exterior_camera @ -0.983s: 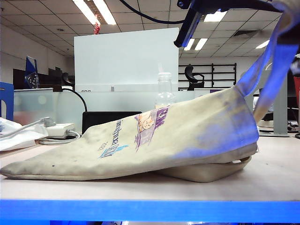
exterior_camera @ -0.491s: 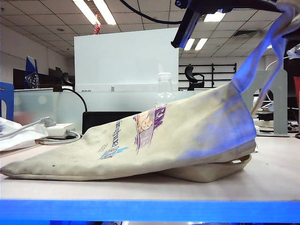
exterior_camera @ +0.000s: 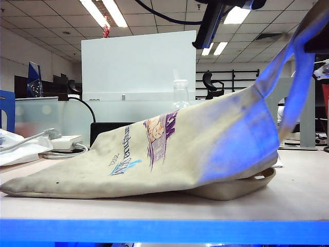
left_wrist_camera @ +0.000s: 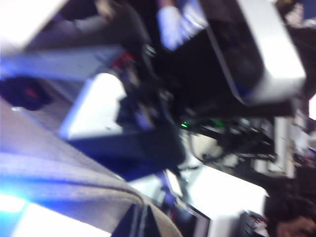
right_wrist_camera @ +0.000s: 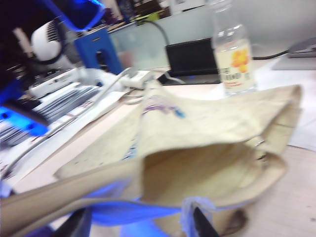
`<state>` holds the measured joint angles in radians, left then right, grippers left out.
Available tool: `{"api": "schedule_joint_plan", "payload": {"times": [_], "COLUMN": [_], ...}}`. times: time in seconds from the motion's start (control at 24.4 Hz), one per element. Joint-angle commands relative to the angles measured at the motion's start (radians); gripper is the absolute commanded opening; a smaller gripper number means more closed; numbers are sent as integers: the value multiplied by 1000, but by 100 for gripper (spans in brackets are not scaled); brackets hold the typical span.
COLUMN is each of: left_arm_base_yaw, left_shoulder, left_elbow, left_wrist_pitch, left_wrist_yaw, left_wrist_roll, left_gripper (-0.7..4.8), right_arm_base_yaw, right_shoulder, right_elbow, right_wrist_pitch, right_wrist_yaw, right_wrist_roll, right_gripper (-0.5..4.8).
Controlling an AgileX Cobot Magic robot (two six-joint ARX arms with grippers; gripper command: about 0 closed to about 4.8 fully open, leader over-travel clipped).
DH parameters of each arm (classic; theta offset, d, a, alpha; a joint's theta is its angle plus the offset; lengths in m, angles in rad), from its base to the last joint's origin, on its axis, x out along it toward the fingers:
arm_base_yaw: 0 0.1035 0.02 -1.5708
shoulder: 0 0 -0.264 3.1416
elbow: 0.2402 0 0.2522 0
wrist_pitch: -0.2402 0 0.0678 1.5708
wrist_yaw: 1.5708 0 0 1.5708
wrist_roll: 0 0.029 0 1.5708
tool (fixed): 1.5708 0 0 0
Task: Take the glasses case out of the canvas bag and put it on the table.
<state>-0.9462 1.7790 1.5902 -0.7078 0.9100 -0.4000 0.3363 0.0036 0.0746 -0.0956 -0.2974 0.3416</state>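
Observation:
The canvas bag [exterior_camera: 195, 154] lies on the table [exterior_camera: 154, 208], its mouth end lifted at the right by a strap [exterior_camera: 298, 67] that runs up out of the top right corner. In the blurred left wrist view, my left gripper [left_wrist_camera: 140, 224] is shut on that strap [left_wrist_camera: 74, 182], which drapes over its fingertips. My right gripper [right_wrist_camera: 143, 224] stands open in front of the bag's gaping mouth [right_wrist_camera: 212, 163], and a blue-lit strap passes between its fingers. The glasses case is hidden; the part of the bag's inside that I can see looks bare.
A clear plastic bottle [exterior_camera: 180, 92] stands behind the bag. A power strip with cables [exterior_camera: 64, 144] and a black box [exterior_camera: 110, 131] sit at the back left. A grey metal bookend [exterior_camera: 308, 118] is at the right. An arm's black wrist part [exterior_camera: 208, 23] hangs overhead.
The strap has pulled the bag's mouth end higher, so the bag's right side stands taller and hides more of the bottle. The black wrist part overhead has shifted slightly.

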Motion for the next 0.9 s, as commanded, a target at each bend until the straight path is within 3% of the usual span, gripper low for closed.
{"api": "schedule_joint_plan", "payload": {"times": [0.04,0.12,0.2,0.25,0.33,0.41,0.53,0.57,0.7,0.78,0.9], "left_arm_base_yaw": [-5,-5,-5,-5,-4,-1,29,42,87,103,77], "left_shoulder": [-5,-4,-4,-4,-4,-4,-2,1,47,98,150], "left_elbow": [3,3,3,3,3,3,3,3,3,3,5], "left_wrist_pitch": [-10,-13,-3,4,21,29,63,90,166,188,204], "left_wrist_yaw": [35,33,25,7,-14,-75,-286,-331,-309,-234,-215], "left_wrist_roll": [17,62,90,103,105,106,109,107,37,21,-1], "left_gripper": [-6,-5,83,252,369,369,369,369,370,370,370], "right_arm_base_yaw": [0,0,0,1,1,0,-3,-8,-84,-171,-306], "right_shoulder": [-1,12,43,71,100,105,104,104,105,105,103], "right_elbow": [2,2,2,2,3,4,8,21,149,249,347], "right_wrist_pitch": [86,132,124,123,131,138,169,171,84,-21,-137], "right_wrist_yaw": [56,56,52,42,31,31,47,95,236,235,192], "right_wrist_roll": [-1,13,29,29,29,28,24,24,-33,-69,-46], "right_gripper": [256,256,256,256,256,256,256,256,257,256,252]}}
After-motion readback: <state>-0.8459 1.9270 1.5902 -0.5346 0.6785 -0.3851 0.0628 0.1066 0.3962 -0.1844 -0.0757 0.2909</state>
